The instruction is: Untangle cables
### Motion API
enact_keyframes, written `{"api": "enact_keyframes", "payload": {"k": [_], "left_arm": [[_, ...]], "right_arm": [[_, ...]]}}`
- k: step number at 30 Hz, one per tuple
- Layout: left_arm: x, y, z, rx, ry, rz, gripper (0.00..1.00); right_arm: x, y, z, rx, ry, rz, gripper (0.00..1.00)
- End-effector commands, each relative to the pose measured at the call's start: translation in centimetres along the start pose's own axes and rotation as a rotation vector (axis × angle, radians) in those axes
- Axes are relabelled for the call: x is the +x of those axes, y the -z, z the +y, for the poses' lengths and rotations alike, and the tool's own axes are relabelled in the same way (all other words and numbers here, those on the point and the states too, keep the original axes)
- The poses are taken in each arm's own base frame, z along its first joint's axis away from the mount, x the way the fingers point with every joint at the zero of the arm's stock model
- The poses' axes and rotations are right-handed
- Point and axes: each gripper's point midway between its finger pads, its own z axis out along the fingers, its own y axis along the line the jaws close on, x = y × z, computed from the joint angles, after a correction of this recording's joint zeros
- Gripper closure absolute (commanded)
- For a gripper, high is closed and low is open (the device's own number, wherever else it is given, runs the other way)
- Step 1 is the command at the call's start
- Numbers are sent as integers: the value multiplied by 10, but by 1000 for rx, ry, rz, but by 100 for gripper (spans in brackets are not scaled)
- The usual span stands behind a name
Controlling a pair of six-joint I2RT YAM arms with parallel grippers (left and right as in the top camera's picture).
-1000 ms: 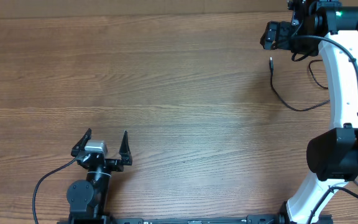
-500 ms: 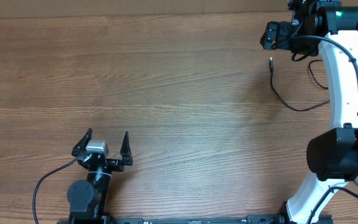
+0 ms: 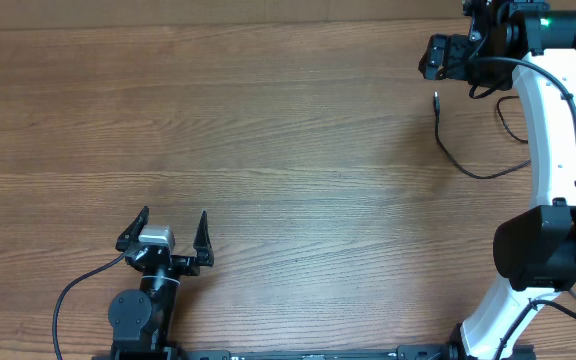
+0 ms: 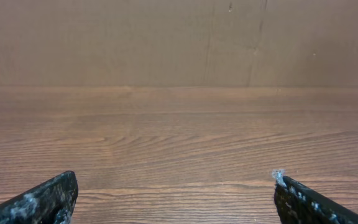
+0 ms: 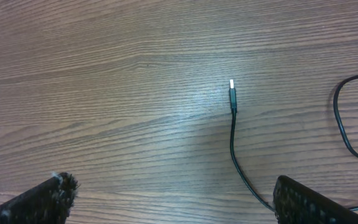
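left gripper (image 3: 172, 220): my fingers stand spread wide and empty, at 7 o'clock, well above the table (image 3: 268, 150).
right gripper (image 5: 173, 183): my fingers stand spread wide and empty, at 1 o'clock, high above the table.
cable (image 5: 232, 140): thin black strand lying flat, untouched.
plug tip (image 5: 232, 87): silvery, at 6 o'clock from my right fingers, apart from them.

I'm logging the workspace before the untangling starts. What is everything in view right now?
cable: one, thin black with a silvery plug tip, lying loose at the table's far right
black loop: one, right of the plug; may be the same cable
table: one, brown wood
wall: one, beige, behind the table
left gripper: one, black, open, empty, near edge
right gripper: one, black, open, empty, over the cable
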Motion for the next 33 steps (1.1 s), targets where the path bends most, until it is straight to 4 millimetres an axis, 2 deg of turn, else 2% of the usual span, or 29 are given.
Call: {"api": "enact_keyframes", "payload": {"k": [1, 18, 22, 29, 33], "left_arm": [[0, 0, 0, -3, -8, -3, 0], [0, 0, 0, -3, -8, -3, 0], [0, 0, 0, -4, -8, -3, 0], [0, 0, 0, -3, -8, -3, 0], [0, 0, 0, -3, -8, -2, 0]], "right_arm": [[-5, 14, 0, 7, 8, -37, 0], [-5, 14, 0, 7, 8, -36, 0], [-6, 14, -9, 55, 7, -41, 0], [-5, 16, -9, 61, 7, -42, 0], [10, 27, -20, 129, 2, 2, 0]]}}
